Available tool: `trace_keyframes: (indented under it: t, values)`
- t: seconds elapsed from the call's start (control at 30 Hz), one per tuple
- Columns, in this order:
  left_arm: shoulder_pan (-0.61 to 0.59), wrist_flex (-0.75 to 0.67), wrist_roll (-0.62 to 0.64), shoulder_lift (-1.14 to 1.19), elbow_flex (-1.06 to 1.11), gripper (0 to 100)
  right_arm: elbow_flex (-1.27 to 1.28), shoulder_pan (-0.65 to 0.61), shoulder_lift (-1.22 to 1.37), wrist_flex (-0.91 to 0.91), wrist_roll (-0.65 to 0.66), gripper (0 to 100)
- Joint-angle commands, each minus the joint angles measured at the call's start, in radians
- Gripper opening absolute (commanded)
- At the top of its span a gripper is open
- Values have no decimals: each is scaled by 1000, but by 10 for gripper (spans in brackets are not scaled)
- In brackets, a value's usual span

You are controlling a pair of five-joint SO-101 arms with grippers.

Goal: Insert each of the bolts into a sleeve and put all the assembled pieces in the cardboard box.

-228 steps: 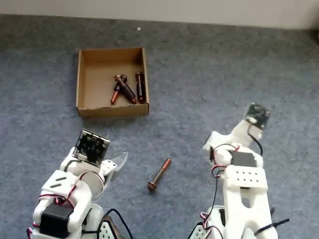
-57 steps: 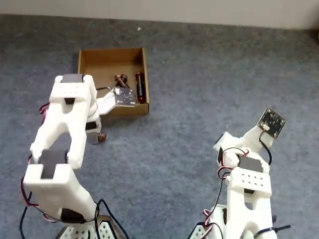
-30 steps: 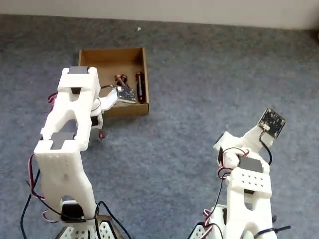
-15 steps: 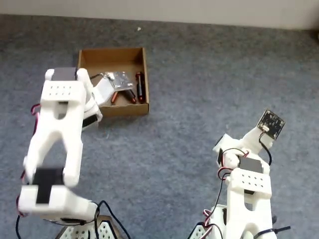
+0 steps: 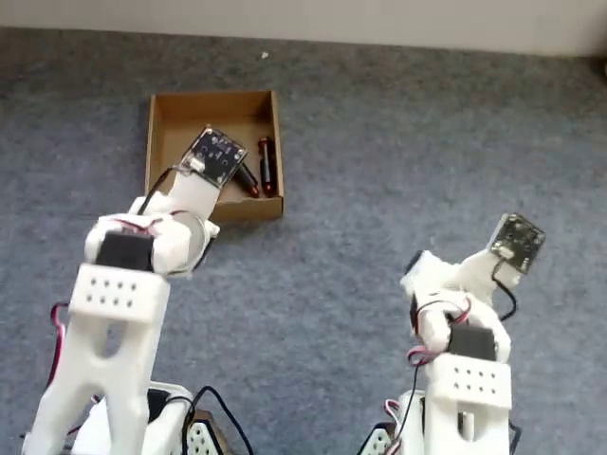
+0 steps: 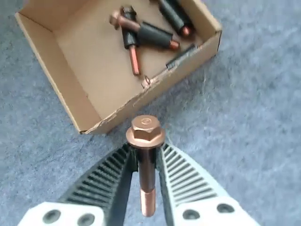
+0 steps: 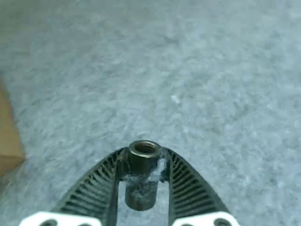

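The left arm has drawn back from its stretch over the cardboard box, so that its wrist board now sits above the box's near side, and the bolt that lay loose on the grey carpet between the arms several seconds ago is now off the floor; the right arm has barely shifted. The carpet covers the whole table, with the box toward its far left and the right arm well apart from it on the other side. In the left wrist view the box's torn near wall faces the left gripper, whose ribbed fingers are narrowed tight on the shank of the copper bolt, its hexagonal head standing proud of the fingertips just short of that wall, over carpet. Inside the box lie three assembled pieces, copper bolts in black sleeves, clustered at the end farther from the gripper, two of them crossing. The right gripper is pinched on a black sleeve, bore end outward, above bare carpet.
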Motion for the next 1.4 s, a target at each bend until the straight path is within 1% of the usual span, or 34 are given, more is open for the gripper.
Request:
trace_keyframes:
  t: [0.0,0.23,0.47,0.6,0.67,0.73,0.9,0.97,1.07,1.3,1.37]
  values:
    - [50,-63,110,-127,51,6,8,-97,-117,2,68,5]
    - [76,-118,258,-266,166,6,19,-315,-182,4,117,5]
    - [77,-118,339,-515,234,6,12,-489,-182,-1,121,5]
    - [79,-118,384,-590,231,7,19,-573,-179,-101,123,5]
    - [107,-120,396,-613,229,7,19,-611,-177,-133,132,5]
    - [147,-135,397,-627,234,7,19,-651,-179,-163,186,5]
    - [246,-180,405,-648,229,7,19,-723,-177,-228,253,5]
    - [271,-203,451,-667,229,7,19,-750,-177,-234,281,5]
    - [302,-212,493,-697,228,7,21,-780,-177,-234,307,5]
    - [363,-207,497,-725,234,7,19,-869,-182,-237,362,5]
    - [372,-210,499,-725,232,7,19,-883,-183,-271,362,5]
